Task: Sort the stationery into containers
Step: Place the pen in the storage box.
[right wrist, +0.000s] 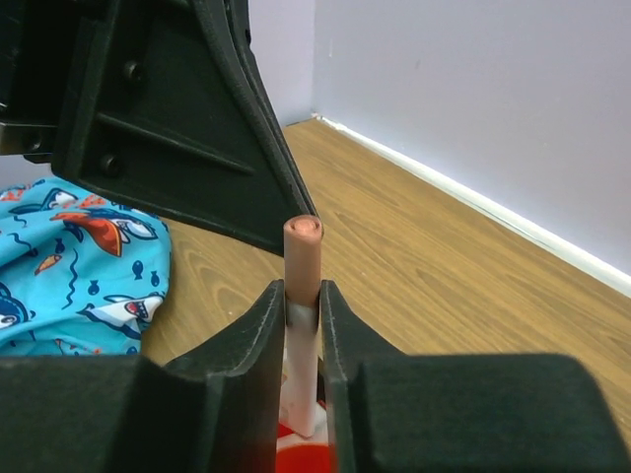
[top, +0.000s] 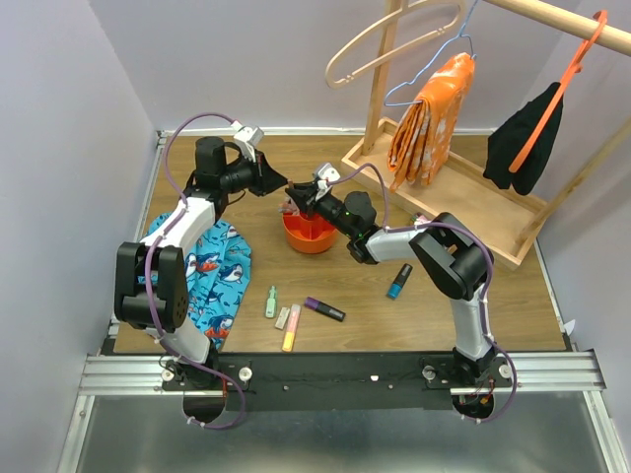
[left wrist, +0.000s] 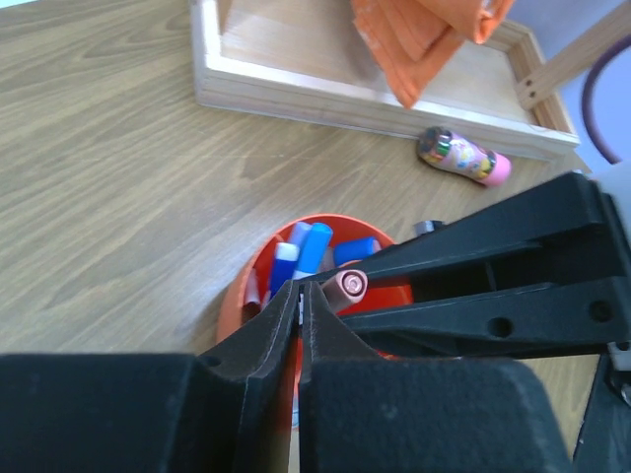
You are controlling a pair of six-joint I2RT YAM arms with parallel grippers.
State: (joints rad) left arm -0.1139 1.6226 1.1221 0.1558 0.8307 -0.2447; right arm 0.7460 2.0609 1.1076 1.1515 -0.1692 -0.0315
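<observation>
Close to you, five pens lie loose on the table [top: 394,330]: a green one [top: 270,302], a pale one [top: 282,317], a yellow one [top: 292,331], a purple one [top: 323,308], and a blue one [top: 399,281] off to the right. Past them, your right gripper [right wrist: 302,305] squeezes a pink-capped marker [right wrist: 303,246], standing straight up, just over the red bowl [left wrist: 237,296]. Your left gripper [left wrist: 299,296] has its fingers pressed together with nothing in them I can see, its tip right beside the pink cap. Blue pens [left wrist: 314,246] sit in the bowl. I think you are at the drop step. Next, open the right fingers over a free slot, and mind the left arm so they do not bump.
</observation>
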